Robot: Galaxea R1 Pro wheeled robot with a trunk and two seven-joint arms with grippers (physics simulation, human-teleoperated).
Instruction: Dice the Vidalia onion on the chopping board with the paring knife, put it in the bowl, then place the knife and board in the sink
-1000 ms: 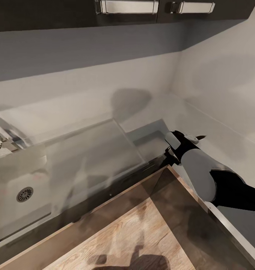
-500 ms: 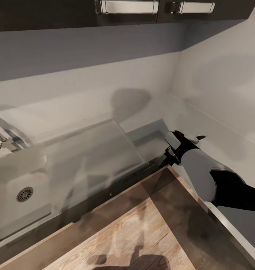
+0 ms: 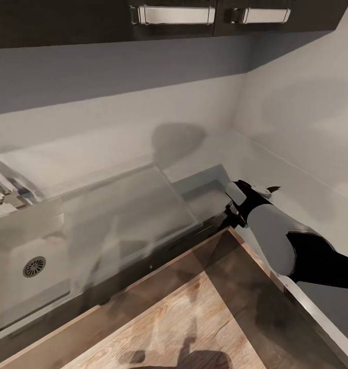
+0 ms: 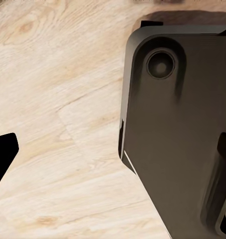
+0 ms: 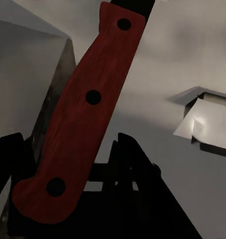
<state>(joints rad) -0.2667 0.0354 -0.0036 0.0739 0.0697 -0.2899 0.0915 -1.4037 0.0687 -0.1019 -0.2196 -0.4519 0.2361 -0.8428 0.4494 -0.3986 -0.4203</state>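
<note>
Two dark upper cabinets hang along the top of the head view, each with a horizontal chrome handle; the second handle sits just beside the first, toward the corner. Below the cabinets runs the grey backsplash, lit pale in its lower band and shaded darker right under them. A rounded shadow lies on the backsplash beneath the first handle. The side wall meets the backsplash at the corner beneath the second handle. Well below the cabinets, the pale wood-plank floor shows; the left wrist view also shows its grain.
</note>
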